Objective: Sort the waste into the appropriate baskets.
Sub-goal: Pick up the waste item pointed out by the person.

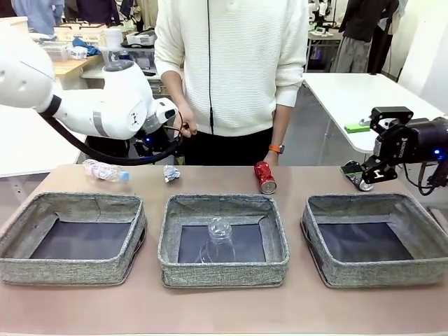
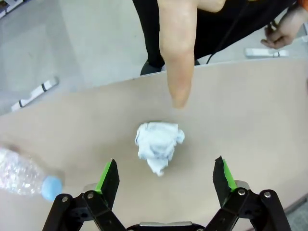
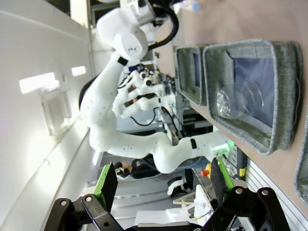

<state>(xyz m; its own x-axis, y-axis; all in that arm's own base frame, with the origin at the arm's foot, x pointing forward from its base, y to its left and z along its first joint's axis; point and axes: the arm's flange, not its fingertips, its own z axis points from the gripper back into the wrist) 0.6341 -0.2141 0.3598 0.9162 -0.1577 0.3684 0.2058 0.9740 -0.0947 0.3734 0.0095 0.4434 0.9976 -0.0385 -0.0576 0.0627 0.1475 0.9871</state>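
1. White crumpled paper ball [image 2: 159,143] lies on the beige tabletop [image 2: 250,125], just beyond the far rim of the middle grey woven fabric basket [image 1: 224,269] and not yet in any basket.
2. Our left gripper [image 2: 165,163] hangs over it, jaws wide and empty, with one green pad on each side. We judge it lined up to close on the paper.
3. A person's finger [image 2: 177,72] points down at the ball, its tip just short of it, apparently marking it as the piece to take.
4. A clear plastic bottle with a blue cap [image 2: 26,179] lies near, to one side, clear of the jaws.
5. A clear plastic cup [image 1: 218,241] sits in the middle basket, and a red can [image 1: 264,176] lies on the table beyond it.
6. Our right gripper [image 3: 162,166] is spread wide and holds nothing. It is parked by the far corner of the right-hand basket [image 1: 378,273], out of the way.
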